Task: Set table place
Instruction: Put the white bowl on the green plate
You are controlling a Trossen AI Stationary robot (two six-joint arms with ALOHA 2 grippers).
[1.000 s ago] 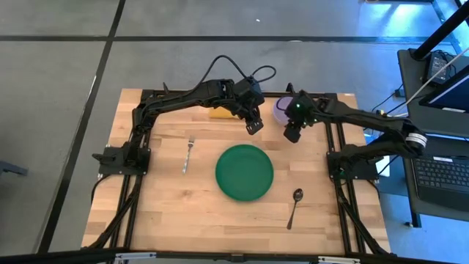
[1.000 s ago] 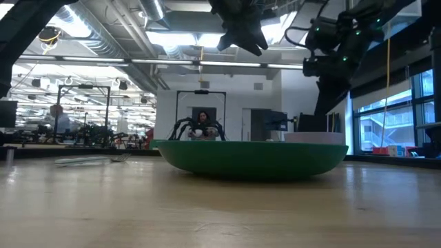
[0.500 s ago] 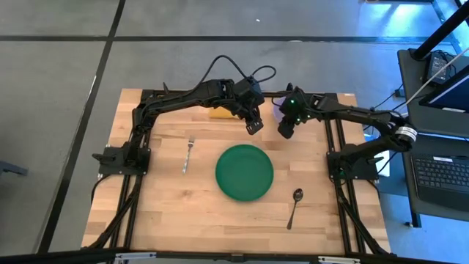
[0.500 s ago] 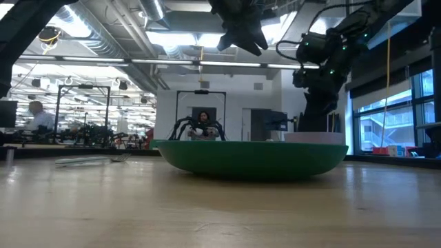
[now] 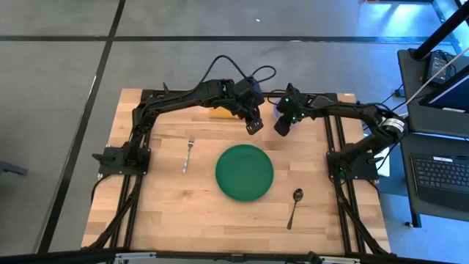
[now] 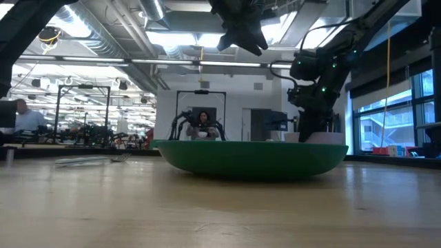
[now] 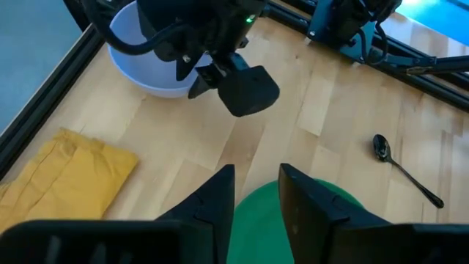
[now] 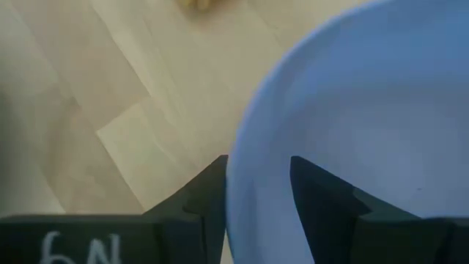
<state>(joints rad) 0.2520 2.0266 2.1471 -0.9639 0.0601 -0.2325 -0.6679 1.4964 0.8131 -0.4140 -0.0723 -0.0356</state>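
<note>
Straddling the rim of the pale lilac round bowl (image 8: 366, 117), the right gripper (image 8: 256, 192) has one dark finger outside the wall and one inside, a pinch on the rim that is still partly open and closing, with clear space between the inner finger and the wall. Over the last second this gripper has come down and shifted slightly to the bowl's near edge at the far side of the large light-wood butcher-block table (image 5: 168, 213), and in the low view its head now sits lower, close behind the plate's rim. That shift reads as the reach ending and the grasp on the bowl beginning.

The left gripper (image 7: 256, 192) hangs just beside it, held high above the table between the yellow folded cloth (image 7: 62, 172) and the flat round green plate (image 5: 244, 172), its fingers a small gap apart and carrying nothing; it has not moved.

The plate lies at the table's centre, the small metal fork (image 5: 187, 155) well to its left, the dark-bowled metal spoon (image 5: 294, 206) near its lower right. The bowl appears to be the one piece not yet in place. A seated person (image 6: 202, 126) shows in the room beyond.
</note>
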